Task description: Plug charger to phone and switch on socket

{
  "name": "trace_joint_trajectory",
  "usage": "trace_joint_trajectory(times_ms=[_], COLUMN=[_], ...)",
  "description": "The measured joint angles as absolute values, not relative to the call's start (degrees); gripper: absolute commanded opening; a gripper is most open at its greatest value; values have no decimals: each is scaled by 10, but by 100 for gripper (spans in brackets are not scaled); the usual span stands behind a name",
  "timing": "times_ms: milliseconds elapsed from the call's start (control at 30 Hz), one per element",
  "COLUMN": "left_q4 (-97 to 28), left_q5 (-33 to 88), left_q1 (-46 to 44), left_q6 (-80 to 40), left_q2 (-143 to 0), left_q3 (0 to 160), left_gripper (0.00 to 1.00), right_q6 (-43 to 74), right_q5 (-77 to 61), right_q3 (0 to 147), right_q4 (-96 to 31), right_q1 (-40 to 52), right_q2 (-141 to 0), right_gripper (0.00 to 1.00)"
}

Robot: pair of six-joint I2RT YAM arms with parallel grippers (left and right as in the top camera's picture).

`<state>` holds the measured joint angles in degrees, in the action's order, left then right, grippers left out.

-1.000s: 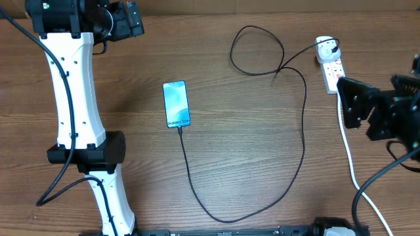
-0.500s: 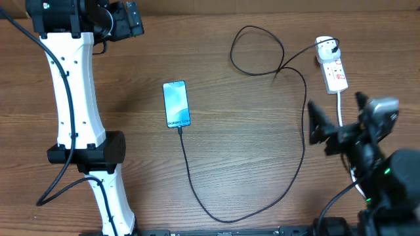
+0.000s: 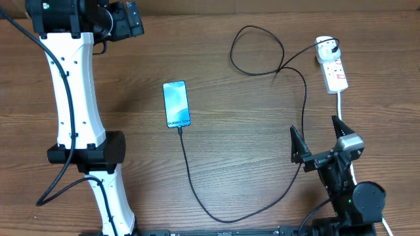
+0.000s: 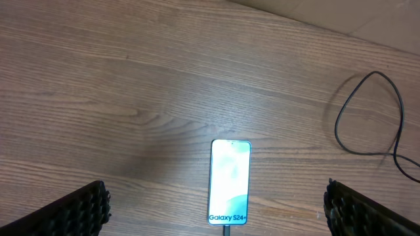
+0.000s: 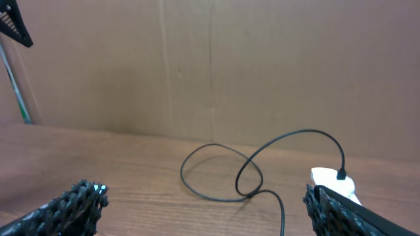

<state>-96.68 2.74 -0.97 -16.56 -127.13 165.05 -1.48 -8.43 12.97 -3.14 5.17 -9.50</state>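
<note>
- Just now my right gripper (image 3: 315,133) has come down. A second ago it hung high above the table; now the arm is folded back toward its base at the near edge of the table (image 3: 236,157), well apart from the strip.
- Its jaws stand wide apart and hold nothing; the wrist view shows both fingers (image 5: 65,210) at the bottom corners with bare air between them.
- My left gripper (image 3: 130,19) has not moved. It hovers at the far left corner, jaws likewise spread and empty, looking down on the phone (image 3: 176,103).
- That phone lies flat where it was, left of centre, screen lit pale blue.
- At its near short edge the charger (image 3: 306,98) tip appears seated. From there the cable sweeps round toward me, runs up the right side, makes a loop, and ends in the black plug (image 3: 326,44) sitting in the far end of the socket.
- My reading is that the folded arm means the switch press is finished and both steps are likely done.
- One caveat: the red switch marks are too small for me to tell on from off, and the screen looks no different than before.
</note>
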Motion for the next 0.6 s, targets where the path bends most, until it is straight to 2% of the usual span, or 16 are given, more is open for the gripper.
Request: trace_joint_trajectory(times_ms=[400,600], left_q4=[-967,-967], left_q5=[27,27], left_q1=[-10,-10], left_q6=[-166,-165], left_q2=[-1271,-1271], left_q3=[1651,1651], left_gripper=[100,100], right_q6=[-15,-15], right_q5=[-70,-65], right_q3=[18,11], right_q4=[23,-20], right_q1=[53,53], right_q2=[-30,-17], right_gripper=[100,100])
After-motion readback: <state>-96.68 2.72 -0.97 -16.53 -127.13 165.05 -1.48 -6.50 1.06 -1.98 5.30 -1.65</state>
